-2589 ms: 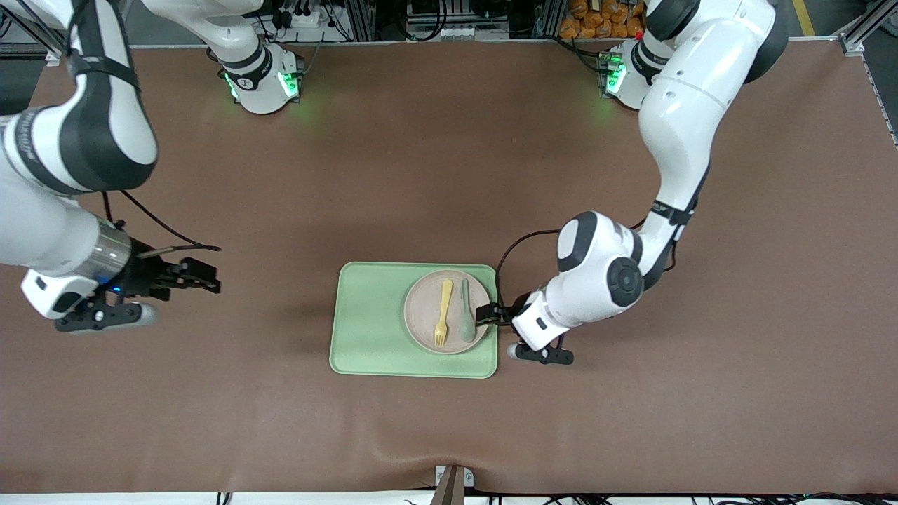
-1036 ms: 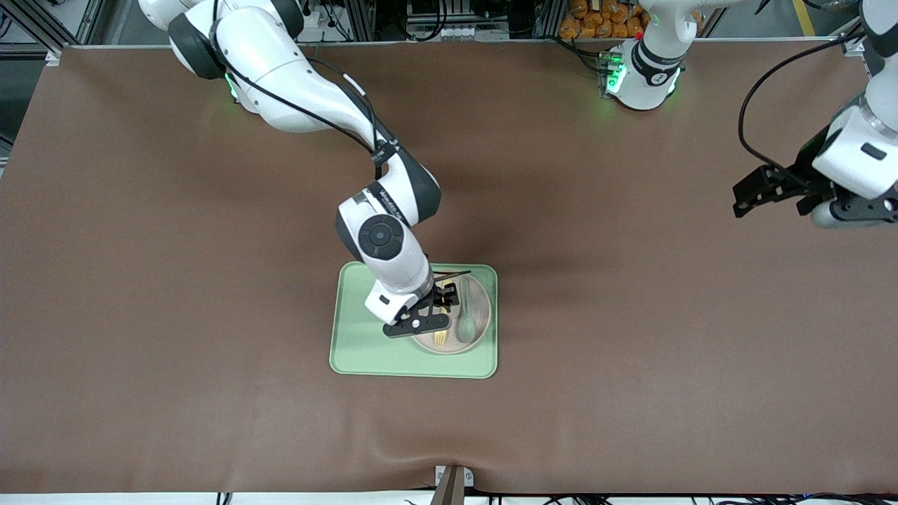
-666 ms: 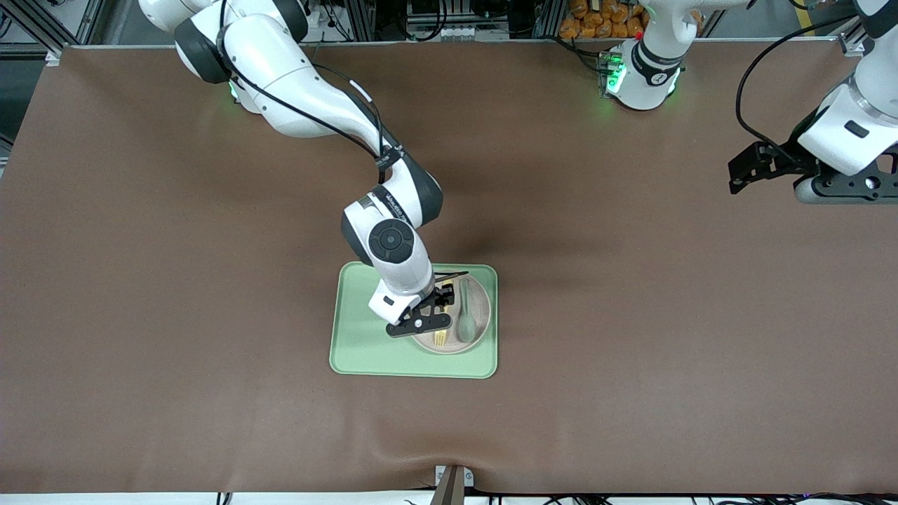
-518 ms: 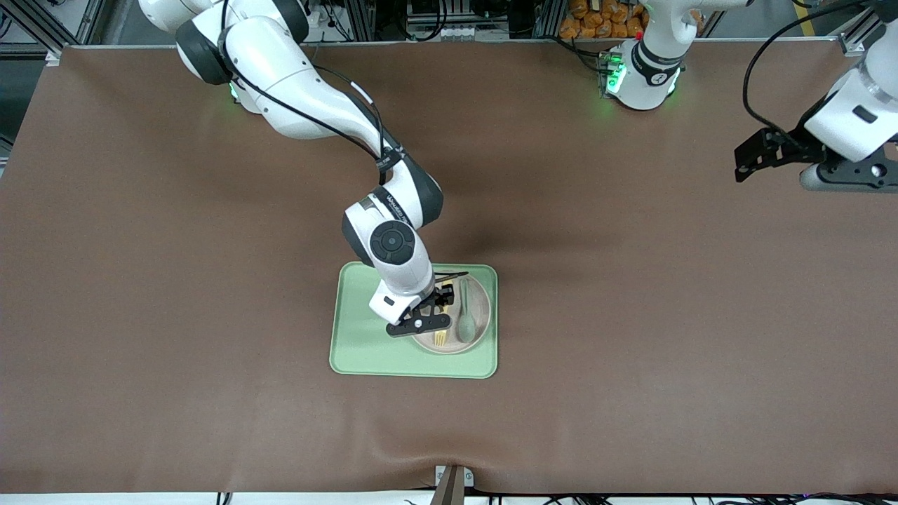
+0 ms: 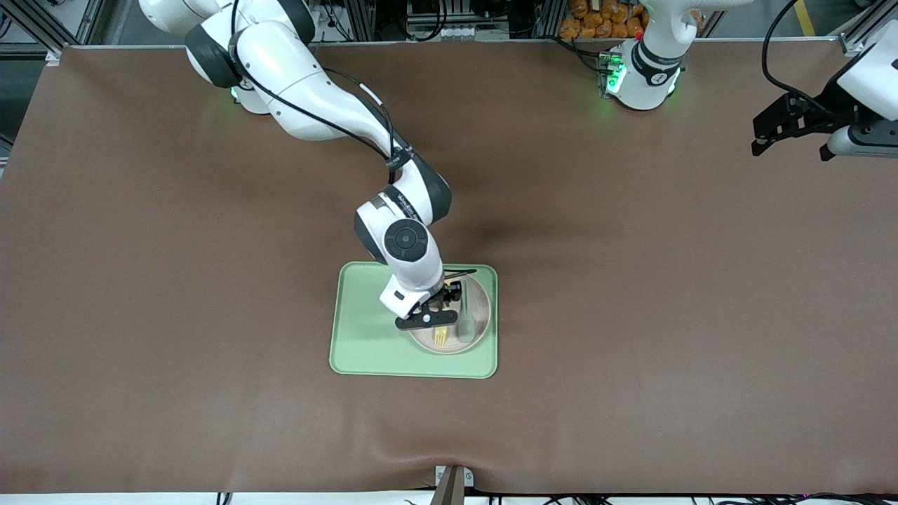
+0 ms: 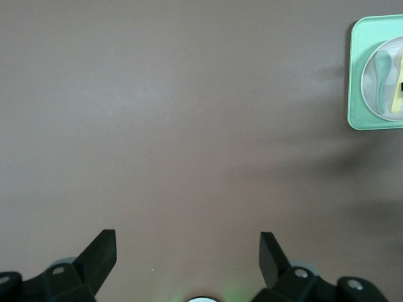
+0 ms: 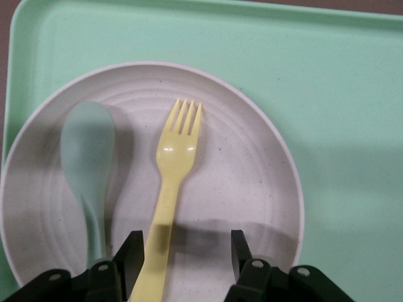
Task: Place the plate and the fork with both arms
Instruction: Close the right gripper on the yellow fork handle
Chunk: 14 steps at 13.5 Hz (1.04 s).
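The right gripper (image 5: 449, 300) was low over the plate (image 5: 478, 308), and its 2 fingers (image 7: 133, 258) stood open, 1 on each side of the handle of the fork (image 7: 169, 195) without closing on it. The fork lay flat on the plate, with its tines pointing toward the front camera. The grey-green spoon (image 7: 88, 163) lay just beside the fork on the same plate, toward the left arm's end of the desk. The plate itself sat on the light green tray (image 5: 365, 330), in the part of the tray toward the left arm's end. The tray rested on the brown desk (image 5: 175, 280), somewhat nearer to the front camera than the middle of it. The left gripper (image 5: 789, 130) was high in the air over the left arm's end of the desk, well apart from the tray, and it waited there. Its fingers (image 6: 101, 251) were spread wide and held nothing.
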Each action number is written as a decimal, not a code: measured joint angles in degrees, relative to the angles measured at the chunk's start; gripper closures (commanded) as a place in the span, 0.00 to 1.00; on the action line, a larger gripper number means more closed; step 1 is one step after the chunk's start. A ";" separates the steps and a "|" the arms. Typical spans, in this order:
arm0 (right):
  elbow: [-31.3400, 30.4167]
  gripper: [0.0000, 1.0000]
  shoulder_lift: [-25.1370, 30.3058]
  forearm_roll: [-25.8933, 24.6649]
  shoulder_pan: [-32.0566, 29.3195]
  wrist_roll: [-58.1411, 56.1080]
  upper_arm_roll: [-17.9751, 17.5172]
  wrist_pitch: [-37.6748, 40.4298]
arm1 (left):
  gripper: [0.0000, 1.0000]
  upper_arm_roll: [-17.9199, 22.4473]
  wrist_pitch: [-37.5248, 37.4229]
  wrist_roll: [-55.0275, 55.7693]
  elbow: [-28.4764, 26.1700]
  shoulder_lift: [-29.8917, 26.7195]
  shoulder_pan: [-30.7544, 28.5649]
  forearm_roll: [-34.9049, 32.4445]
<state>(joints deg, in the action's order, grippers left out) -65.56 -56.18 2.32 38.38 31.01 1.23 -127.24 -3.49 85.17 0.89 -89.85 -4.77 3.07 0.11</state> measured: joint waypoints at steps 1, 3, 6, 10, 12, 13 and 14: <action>0.01 0.48 0.00 0.01 0.12 0.13 0.00 0.00 | 0.00 -0.01 0.00 0.00 0.14 0.00 0.01 0.02; 0.01 0.48 -0.01 0.01 0.25 0.23 0.00 -0.01 | 0.00 -0.08 -0.05 0.00 0.25 0.00 0.04 0.03; 0.01 0.47 -0.25 0.04 0.35 0.26 -0.04 -0.01 | 0.00 -0.11 -0.14 0.01 0.25 0.08 0.04 0.03; 0.02 0.47 -1.11 0.05 0.73 0.31 -0.13 -1.25 | 0.00 0.07 -0.14 0.06 0.25 0.23 -0.05 0.03; 0.09 0.48 -1.23 0.07 0.76 0.37 -0.13 -1.61 | 0.00 0.37 -0.14 0.06 0.25 0.32 -0.36 0.03; 0.16 0.49 -1.22 0.08 0.78 0.57 -0.15 -1.61 | 0.00 0.49 -0.14 0.06 0.25 0.32 -0.45 0.03; 0.17 0.51 -1.24 0.09 0.87 0.95 -0.17 -1.64 | 0.00 0.53 -0.14 0.06 0.25 0.32 -0.46 0.03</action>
<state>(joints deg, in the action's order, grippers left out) -65.39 -57.42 2.41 39.25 31.96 1.06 -128.88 -2.96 85.03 0.96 -89.60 -4.45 2.61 0.14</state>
